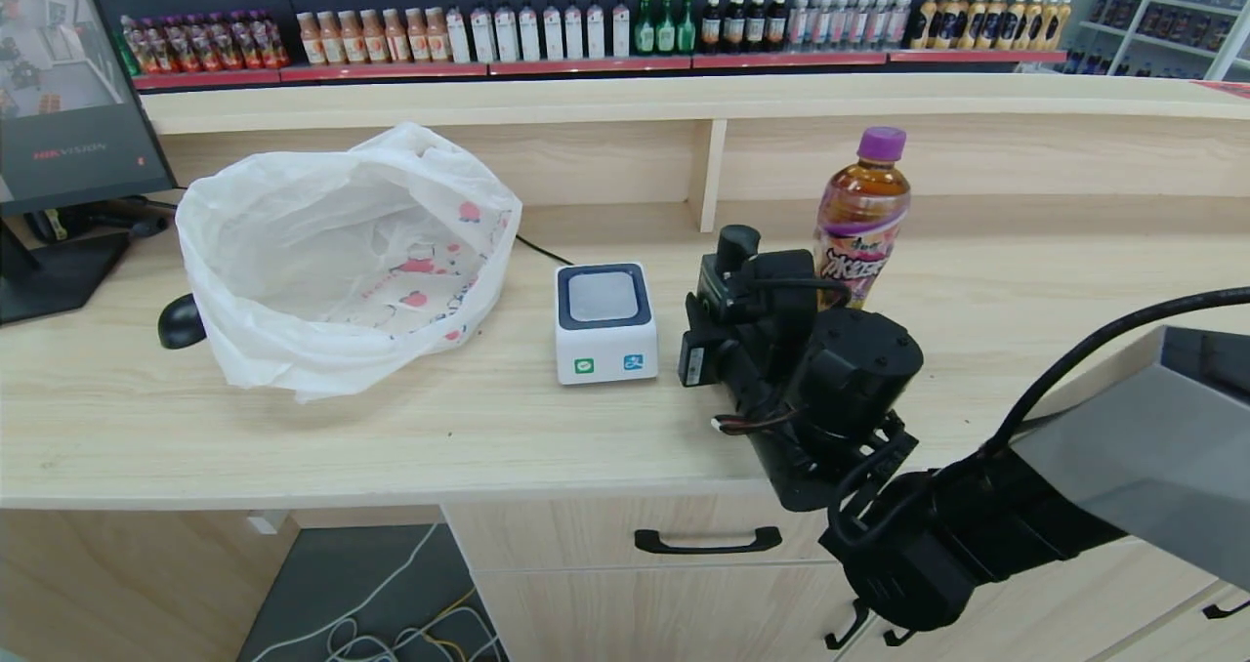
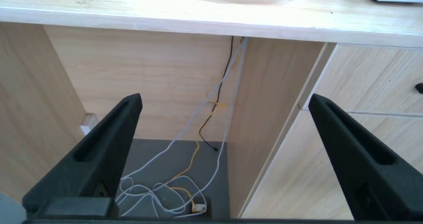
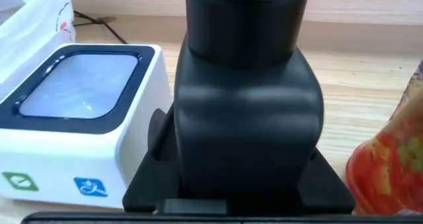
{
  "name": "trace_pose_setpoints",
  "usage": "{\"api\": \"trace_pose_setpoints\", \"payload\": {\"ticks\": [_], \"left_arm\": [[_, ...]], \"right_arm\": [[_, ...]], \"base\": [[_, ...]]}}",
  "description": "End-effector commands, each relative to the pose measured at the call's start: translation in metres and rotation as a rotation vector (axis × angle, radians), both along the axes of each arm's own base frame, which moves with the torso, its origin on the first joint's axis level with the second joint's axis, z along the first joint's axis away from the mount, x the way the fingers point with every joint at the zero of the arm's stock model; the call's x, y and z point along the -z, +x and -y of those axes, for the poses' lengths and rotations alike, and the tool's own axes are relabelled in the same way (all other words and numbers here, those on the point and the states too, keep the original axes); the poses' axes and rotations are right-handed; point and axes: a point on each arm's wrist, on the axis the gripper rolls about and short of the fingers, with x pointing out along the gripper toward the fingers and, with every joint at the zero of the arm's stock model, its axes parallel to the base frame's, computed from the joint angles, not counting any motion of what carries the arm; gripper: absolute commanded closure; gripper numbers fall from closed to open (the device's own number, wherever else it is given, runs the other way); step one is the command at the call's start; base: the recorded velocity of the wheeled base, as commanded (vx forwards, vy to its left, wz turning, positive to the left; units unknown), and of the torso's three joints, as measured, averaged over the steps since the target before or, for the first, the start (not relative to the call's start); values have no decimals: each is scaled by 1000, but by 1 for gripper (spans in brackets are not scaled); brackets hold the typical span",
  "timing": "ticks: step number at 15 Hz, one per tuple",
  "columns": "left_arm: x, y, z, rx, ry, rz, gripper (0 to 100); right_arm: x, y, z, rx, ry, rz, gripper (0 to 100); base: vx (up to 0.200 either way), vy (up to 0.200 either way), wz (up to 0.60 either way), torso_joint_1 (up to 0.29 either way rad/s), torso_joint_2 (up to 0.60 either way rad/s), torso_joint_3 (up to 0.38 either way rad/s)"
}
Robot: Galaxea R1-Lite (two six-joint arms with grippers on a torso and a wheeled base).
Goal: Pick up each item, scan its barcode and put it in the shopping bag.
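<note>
Evidently the bottle (image 1: 861,223), upright toward the bench's (image 1: 488,428) back edge and right of its middle, looked full, stiff and slick, so we judged mid-body the best hold; the right end effector (image 1: 739,252) beside it stood partly open, while the left end effector (image 2: 225,105) gaped wide and empty.

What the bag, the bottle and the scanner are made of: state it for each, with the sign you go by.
Shopping bag: thin plastic film, translucent white, crumpled and slumping. Bottle: probably clear plastic, glossy, with the amber drink showing through; its purple cap looks like matte plastic. Scanner: hard moulded plastic with a smooth white shell; its window looks glassy and reflects light.
</note>
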Motion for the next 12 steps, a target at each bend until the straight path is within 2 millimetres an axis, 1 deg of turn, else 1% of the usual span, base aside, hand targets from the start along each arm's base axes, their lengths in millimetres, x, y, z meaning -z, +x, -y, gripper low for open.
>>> {"api": "trace_pose_setpoints", "payload": {"ticks": [1,2,4,6,7,8,9,10,12], "left_arm": [[0,0,0,0,0,0,0],[0,0,0,0,0,0,0],[0,0,0,0,0,0,0],[0,0,0,0,0,0,0],[0,0,0,0,0,0,0],[0,0,0,0,0,0,0],[0,0,0,0,0,0,0],[0,0,0,0,0,0,0],[0,0,0,0,0,0,0]], "right_arm": [[-15,-23,7,-27,7,10,100],[-22,-44,12,-58,4,6,100],[-28,-83,22,-122,-13,-11,100],[-38,-117,35,-164,-12,-1,100],[-43,-129,44,-162,-25,27,100],[-44,-138,50,-172,-33,42,100],[-40,-149,63,-170,-39,43,100],[-38,-156,72,-165,-42,42,100],[-43,-173,88,-181,-63,77,100]], "base": [[0,0,0,0,0,0],[0,0,0,0,0,0],[0,0,0,0,0,0],[0,0,0,0,0,0],[0,0,0,0,0,0],[0,0,0,0,0,0],[0,0,0,0,0,0],[0,0,0,0,0,0],[0,0,0,0,0,0]]}}
